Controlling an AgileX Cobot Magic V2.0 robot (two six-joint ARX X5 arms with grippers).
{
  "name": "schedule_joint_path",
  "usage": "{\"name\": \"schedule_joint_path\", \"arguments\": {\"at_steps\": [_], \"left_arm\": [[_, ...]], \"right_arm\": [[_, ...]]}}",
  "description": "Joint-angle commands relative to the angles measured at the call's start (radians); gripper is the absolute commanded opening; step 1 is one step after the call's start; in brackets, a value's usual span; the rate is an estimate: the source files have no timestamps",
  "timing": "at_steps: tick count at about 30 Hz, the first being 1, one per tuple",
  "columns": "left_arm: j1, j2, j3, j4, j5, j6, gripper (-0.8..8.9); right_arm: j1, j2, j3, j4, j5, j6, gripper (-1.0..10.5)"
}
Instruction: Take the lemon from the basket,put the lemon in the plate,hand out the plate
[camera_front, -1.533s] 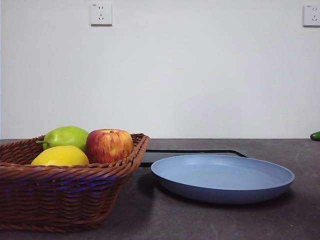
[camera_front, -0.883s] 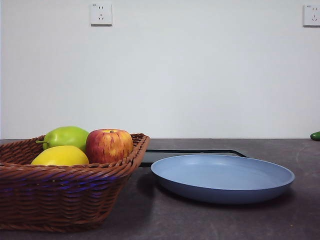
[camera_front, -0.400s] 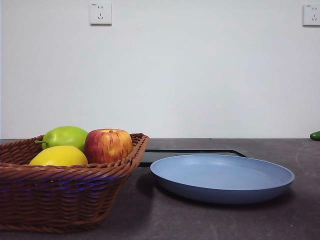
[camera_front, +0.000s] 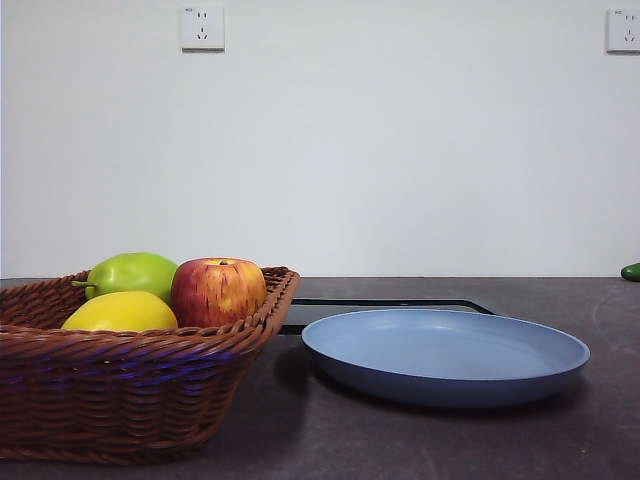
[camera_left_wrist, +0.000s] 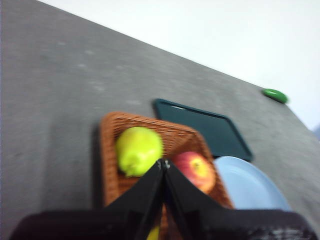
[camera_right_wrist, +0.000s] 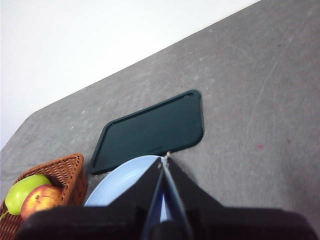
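Note:
The yellow lemon lies in the brown wicker basket at the front left, beside a green pear and a red-yellow apple. The light blue plate stands empty on the table to the right of the basket. My left gripper is shut and empty, high over the table, on the near side of the basket; its jaws hide most of the lemon. My right gripper is shut and empty, high over the table, on the near side of the plate. Neither gripper shows in the front view.
A flat black tray lies behind the plate; it also shows in the right wrist view and the left wrist view. A small green object sits at the far right edge of the dark grey table.

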Motion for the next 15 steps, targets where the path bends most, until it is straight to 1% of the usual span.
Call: {"name": "schedule_joint_path", "arguments": {"at_steps": [1,5,9,13,15], "left_arm": [[0.002,0.080,0.061,0.005,0.077,0.027,0.06],[0.002,0.200,0.135,-0.003,0.180,0.057,0.06],[-0.003,0.303,0.200,-0.041,0.259,0.116,0.06],[-0.028,0.394,0.267,-0.122,0.271,0.194,0.06],[-0.046,0.436,0.304,-0.169,0.256,0.237,0.06]], "right_arm": [[0.001,0.062,0.080,-0.015,-0.002,-0.051,0.0],[0.001,0.177,0.181,-0.072,-0.002,-0.090,0.0],[0.001,0.315,0.279,-0.144,-0.002,-0.176,0.0],[0.001,0.454,0.357,-0.197,-0.004,-0.259,0.0],[0.001,0.535,0.393,-0.220,-0.039,-0.299,0.0]]}}
